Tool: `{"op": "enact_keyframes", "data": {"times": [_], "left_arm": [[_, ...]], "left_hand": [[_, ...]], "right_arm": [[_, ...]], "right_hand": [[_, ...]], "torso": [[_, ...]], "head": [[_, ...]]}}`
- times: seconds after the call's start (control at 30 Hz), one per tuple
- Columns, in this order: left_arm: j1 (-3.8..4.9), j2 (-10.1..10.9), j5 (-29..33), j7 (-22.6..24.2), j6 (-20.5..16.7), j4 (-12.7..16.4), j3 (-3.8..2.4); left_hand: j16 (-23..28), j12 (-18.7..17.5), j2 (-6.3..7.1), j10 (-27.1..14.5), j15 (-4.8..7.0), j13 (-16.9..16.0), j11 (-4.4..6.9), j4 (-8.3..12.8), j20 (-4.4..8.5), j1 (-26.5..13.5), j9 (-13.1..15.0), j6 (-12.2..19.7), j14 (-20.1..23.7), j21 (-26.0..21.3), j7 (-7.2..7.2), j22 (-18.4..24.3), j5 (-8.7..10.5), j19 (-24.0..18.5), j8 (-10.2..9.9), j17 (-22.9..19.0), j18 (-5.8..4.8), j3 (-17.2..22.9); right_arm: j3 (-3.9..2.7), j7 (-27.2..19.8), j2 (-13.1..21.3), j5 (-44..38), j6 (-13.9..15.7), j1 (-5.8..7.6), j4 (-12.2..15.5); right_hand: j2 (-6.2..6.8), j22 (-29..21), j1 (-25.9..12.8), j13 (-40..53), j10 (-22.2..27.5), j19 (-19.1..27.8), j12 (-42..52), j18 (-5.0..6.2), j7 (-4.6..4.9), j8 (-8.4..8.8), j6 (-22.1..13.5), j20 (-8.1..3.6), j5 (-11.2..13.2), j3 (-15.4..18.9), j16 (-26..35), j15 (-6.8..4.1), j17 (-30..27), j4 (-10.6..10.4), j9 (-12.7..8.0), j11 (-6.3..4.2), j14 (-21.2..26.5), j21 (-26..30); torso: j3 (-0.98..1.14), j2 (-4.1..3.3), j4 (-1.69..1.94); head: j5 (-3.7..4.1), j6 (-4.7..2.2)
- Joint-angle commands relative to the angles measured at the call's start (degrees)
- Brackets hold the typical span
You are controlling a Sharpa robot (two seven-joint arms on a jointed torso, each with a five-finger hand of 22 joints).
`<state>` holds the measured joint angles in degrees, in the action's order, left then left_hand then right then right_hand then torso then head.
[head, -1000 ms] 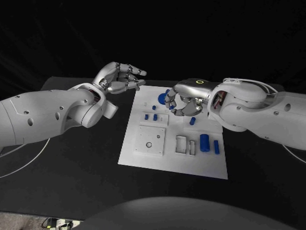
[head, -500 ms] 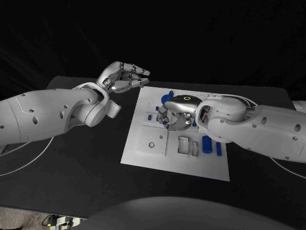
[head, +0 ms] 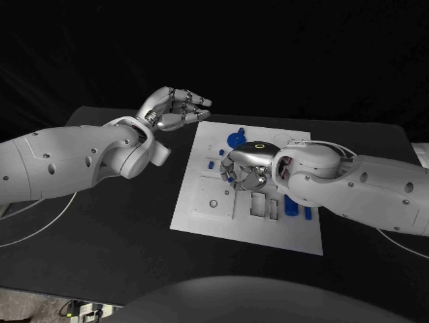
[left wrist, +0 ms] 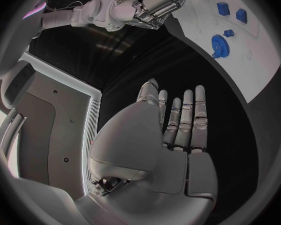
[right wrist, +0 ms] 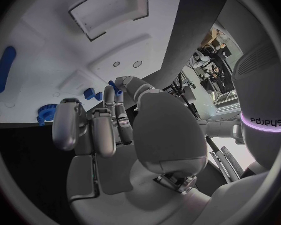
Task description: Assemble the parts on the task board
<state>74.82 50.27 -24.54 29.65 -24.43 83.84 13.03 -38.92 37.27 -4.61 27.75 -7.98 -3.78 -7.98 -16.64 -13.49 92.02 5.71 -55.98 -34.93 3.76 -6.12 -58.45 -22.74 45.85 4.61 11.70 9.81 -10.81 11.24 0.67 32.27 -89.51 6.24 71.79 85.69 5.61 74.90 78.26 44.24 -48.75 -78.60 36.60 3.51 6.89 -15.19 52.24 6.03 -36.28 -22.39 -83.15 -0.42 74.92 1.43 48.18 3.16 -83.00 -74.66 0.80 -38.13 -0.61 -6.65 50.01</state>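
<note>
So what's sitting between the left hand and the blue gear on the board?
Nothing. In the left wrist view, bare black table and then plain white board separate the left hand from the blue gear.

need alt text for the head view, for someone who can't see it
The robot's right hand reaches down over the middle of a white task board on a black table, among small blue parts. Its left hand hangs above the table beside the board's far left corner, fingers curled, holding nothing.
</note>
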Motion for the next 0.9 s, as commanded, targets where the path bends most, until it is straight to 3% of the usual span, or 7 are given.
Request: {"op": "enact_keyframes", "data": {"times": [0.03, 0.9], "left_arm": [[-0.02, -0.02, 0.29, 1.20, -0.04, 0.15, -0.03], [-0.06, -0.04, 0.30, 0.86, 0.34, 0.06, 0.00]], "left_hand": [[0.19, 0.16, -0.46, 0.05, -0.04, 0.05, -0.30, -0.04, -0.02, 0.00, 0.10, 0.14, 0.25, -0.24, -0.30, 0.09, 0.02, -0.47, 0.25, -0.09, -0.50, -0.28], [-0.38, 0.32, -0.68, 0.13, -0.37, 0.04, -0.38, -0.01, -0.13, 0.66, 0.14, 0.04, -0.25, 0.07, -0.22, 0.04, -0.14, -0.37, 0.34, -0.03, -0.35, -0.27]], "right_arm": [[-0.01, 0.15, -0.16, -1.00, -1.50, -0.29, -0.22], [-0.01, -0.28, -0.82, -0.48, -1.17, -1.97, -1.20]], "right_hand": [[-0.62, 9.92, 0.00, -0.07, -0.41, 0.00, 0.33, 0.45, 0.23, 0.02, 0.19, -0.20, 0.23, 0.07, 0.28, -0.04, 3.56, 0.31, 0.01, -0.07, 0.19, -0.07], [-0.65, 9.86, -0.15, -0.12, -0.52, 0.12, 0.26, 0.49, 0.35, 0.44, -0.08, -0.19, 0.41, -0.07, 0.35, 0.01, 3.43, 0.34, -0.19, 0.02, 0.22, 0.09]], "torso": [[0.02, 0.01, -0.12], [0.07, 0.05, -0.08]], "head": [[-0.08, -0.01], [-0.23, -0.01]]}}
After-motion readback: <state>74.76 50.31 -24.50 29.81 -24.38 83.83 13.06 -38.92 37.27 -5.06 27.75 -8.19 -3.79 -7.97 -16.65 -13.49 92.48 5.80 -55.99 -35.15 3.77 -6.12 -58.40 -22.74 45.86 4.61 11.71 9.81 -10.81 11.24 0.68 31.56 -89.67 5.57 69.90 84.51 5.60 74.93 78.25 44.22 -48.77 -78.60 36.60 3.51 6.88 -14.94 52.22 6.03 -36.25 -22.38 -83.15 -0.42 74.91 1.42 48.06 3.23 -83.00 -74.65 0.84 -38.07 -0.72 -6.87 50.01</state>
